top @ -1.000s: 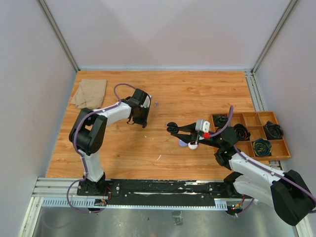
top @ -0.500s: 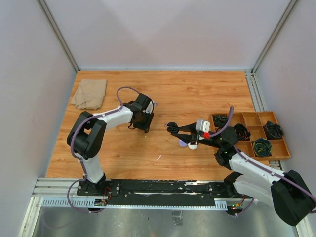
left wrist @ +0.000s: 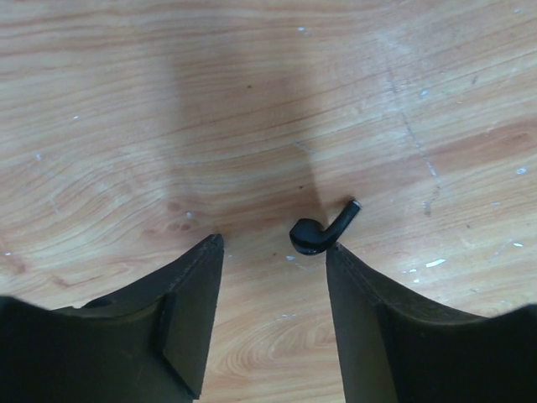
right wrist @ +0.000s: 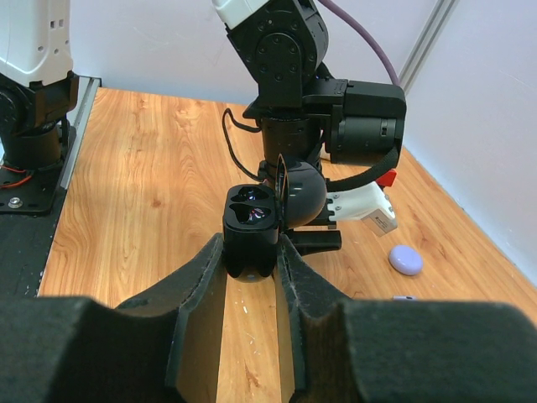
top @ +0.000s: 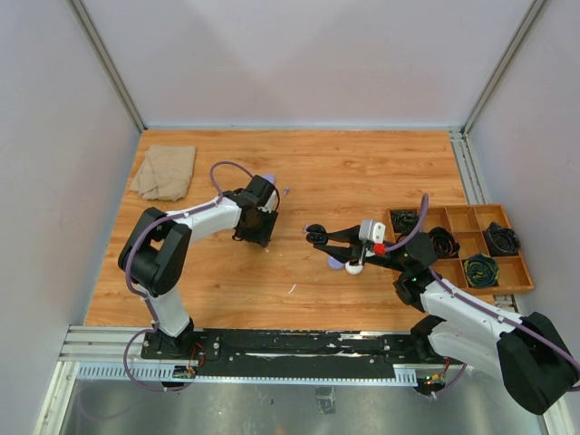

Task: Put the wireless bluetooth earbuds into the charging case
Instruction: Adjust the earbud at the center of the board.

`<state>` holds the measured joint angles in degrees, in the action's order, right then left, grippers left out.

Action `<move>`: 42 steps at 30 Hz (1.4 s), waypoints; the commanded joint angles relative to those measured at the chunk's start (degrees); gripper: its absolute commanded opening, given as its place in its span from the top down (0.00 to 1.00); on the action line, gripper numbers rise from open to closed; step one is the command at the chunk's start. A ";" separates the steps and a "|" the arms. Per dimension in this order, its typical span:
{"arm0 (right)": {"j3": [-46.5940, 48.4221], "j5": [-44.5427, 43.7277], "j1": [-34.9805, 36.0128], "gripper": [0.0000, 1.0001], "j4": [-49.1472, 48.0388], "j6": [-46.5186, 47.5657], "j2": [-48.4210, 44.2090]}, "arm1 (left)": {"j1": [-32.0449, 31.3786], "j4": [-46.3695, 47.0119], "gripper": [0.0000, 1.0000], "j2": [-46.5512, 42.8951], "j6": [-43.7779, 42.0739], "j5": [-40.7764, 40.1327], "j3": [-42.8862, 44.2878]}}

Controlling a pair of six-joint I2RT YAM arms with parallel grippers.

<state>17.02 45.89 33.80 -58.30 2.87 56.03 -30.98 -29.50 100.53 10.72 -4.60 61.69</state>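
The black earbud (left wrist: 319,233) was found lying on the tabletop (left wrist: 126,101) just beyond the half-open, empty left fingers (left wrist: 189,319), nearer to one tip, with its stem slanted away from them. The open case (right wrist: 252,220) was held clamped by the right fingers (right wrist: 197,285), slightly apart.

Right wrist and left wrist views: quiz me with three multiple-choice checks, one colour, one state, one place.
1. The charging case in the right claw is: A white, B black, C purple.
2. Its lid is: A open, B shut, C missing.
3. The black earbud lies: A in the case, B on the table between the left claw's fingers, C in the right claw.
Answers: B, its shell is black; A, the lid stands up behind it; B, it rests there, ungripped.
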 commanded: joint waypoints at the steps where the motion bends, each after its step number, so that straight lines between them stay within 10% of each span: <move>1: -0.15 0.34 0.65 0.94 -0.96 -0.59 -0.81 | -0.13 -1.87 0.41 -1.83 0.84 -4.21 -0.13; 42: 0.39 0.03 0.67 0.94 1.43 -0.25 -1.81 | -1.50 -3.20 0.07 1.41 12.28 -10.20 6.90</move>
<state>17.02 45.89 33.80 -56.05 2.87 54.63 -31.73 -33.12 100.33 22.57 -12.99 67.35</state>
